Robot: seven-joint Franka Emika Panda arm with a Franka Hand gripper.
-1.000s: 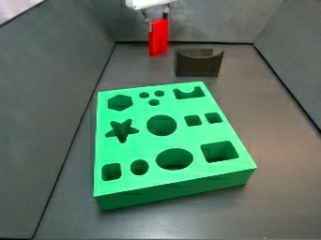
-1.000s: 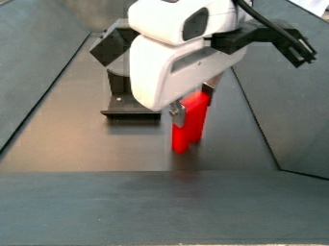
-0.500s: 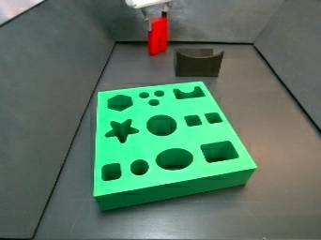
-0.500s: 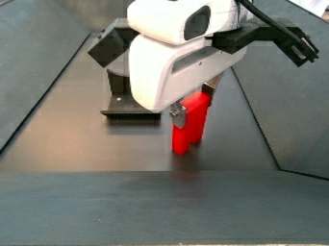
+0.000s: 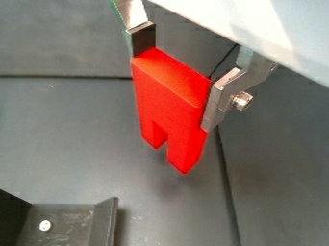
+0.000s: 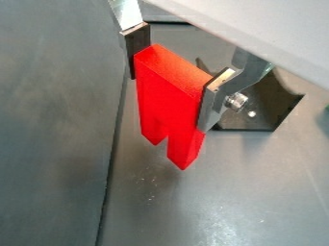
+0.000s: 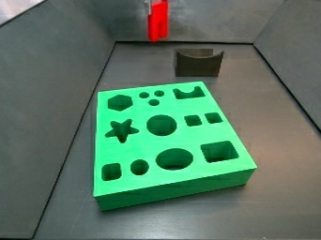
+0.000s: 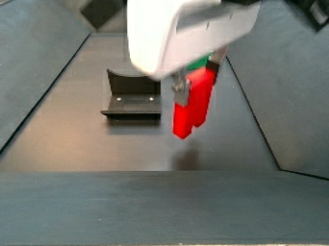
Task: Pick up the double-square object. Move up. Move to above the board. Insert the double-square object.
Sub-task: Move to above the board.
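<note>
The double-square object (image 5: 171, 108) is a bright red block with two square prongs pointing down. My gripper (image 5: 180, 69) is shut on its upper end, one finger on each side, in both wrist views (image 6: 174, 72). The block hangs clear above the dark floor in a side view (image 8: 191, 103). In a side view the block (image 7: 158, 22) shows at the far back, with the gripper itself out of frame. The green board (image 7: 170, 141) with shaped holes lies on the floor well in front of the block.
A dark grey block with a curved notch (image 7: 198, 62) stands at the back, between the red block and the board. The fixture (image 8: 133, 98) stands on the floor in front of the gripper and shows in both wrist views (image 5: 58, 222). Sloping grey walls close in both sides.
The gripper has risen with the red block: the block has left the floor and now hangs above it. In a side view the gripper has gone out of the top of the frame.
</note>
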